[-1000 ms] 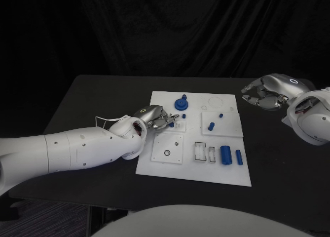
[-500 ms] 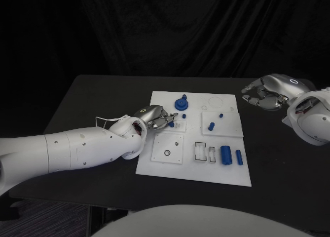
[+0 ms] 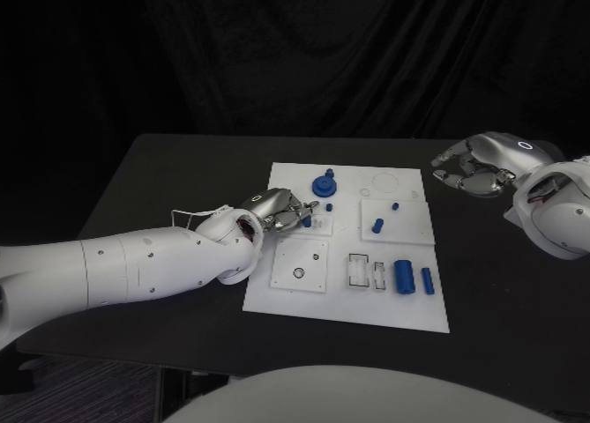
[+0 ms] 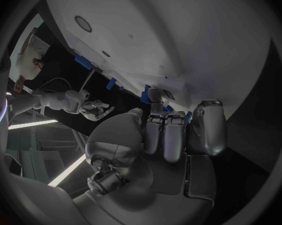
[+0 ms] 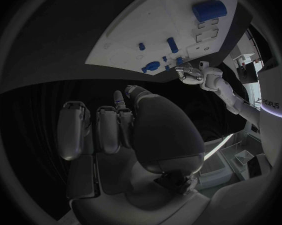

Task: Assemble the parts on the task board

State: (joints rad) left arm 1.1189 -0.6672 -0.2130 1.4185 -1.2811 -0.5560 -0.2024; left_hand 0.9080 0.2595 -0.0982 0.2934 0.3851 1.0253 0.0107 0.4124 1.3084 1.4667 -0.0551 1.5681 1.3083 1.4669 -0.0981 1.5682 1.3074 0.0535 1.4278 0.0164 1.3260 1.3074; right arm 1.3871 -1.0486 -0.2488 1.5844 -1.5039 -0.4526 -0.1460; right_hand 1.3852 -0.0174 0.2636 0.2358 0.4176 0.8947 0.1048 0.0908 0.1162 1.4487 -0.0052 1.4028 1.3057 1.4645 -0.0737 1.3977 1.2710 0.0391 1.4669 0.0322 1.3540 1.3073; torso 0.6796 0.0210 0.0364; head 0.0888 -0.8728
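left hand (image 3: 286,211) | mid-frame on board (image 3: 347,308), fingers curled beside small blue peg (image 3: 308,222), hold unclear | right hand (image 3: 474,174) | upper right, curled, empty | risk: peg tips or slips from hole

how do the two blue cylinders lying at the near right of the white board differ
The thick blue cylinder is much wider than the thin blue rod. The thick one lies nearer the rectangular slots; the thin one lies nearer the white task board's right edge. Both lie flat, roughly parallel, untouched.

left hand (image 3: 280,210) fingers curled, right hand (image 3: 479,169) fingers curled
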